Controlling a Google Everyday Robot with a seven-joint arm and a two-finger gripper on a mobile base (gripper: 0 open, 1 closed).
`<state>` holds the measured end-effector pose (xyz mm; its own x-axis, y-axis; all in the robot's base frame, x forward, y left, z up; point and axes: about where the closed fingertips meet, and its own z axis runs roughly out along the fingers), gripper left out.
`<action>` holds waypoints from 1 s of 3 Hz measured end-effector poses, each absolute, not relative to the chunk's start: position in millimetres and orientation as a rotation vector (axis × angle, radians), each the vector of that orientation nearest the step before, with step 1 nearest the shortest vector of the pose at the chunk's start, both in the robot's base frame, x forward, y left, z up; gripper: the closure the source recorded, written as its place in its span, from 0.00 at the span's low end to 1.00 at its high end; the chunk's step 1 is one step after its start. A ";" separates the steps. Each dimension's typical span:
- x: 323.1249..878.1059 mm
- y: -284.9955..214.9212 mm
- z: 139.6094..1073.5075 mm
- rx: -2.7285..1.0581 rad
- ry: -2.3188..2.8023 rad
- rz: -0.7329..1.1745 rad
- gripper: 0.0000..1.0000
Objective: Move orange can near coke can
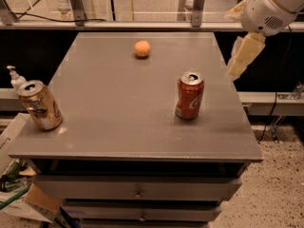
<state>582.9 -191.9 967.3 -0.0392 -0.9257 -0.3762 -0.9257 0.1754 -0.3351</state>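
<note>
A small round orange fruit (142, 48) is resting on the far middle of the grey table (114, 108). The coke can (190, 95), red with white script and a silver top, stands upright on the right half of the table, nearer me than the fruit. My gripper (241, 56) hangs from the white arm at the upper right, in the air over the table's right edge. It is to the right of the coke can, above it, and well right of the fruit. It holds nothing that I can see.
A dented gold-brown can (40, 106) stands at the table's left front edge. A white pump bottle (16, 78) sits just behind it, off the table's left side. Drawers (137, 191) are below the tabletop, and a rail with posts (76, 8) runs behind.
</note>
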 end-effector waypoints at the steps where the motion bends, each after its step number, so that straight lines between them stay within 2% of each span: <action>1: 616.6 -179.9 970.0 -1.695 1.892 0.045 0.00; 2: 650.2 -160.1 969.4 -1.648 1.832 0.096 0.00; 3: 650.2 -160.0 969.3 -1.648 1.832 0.096 0.00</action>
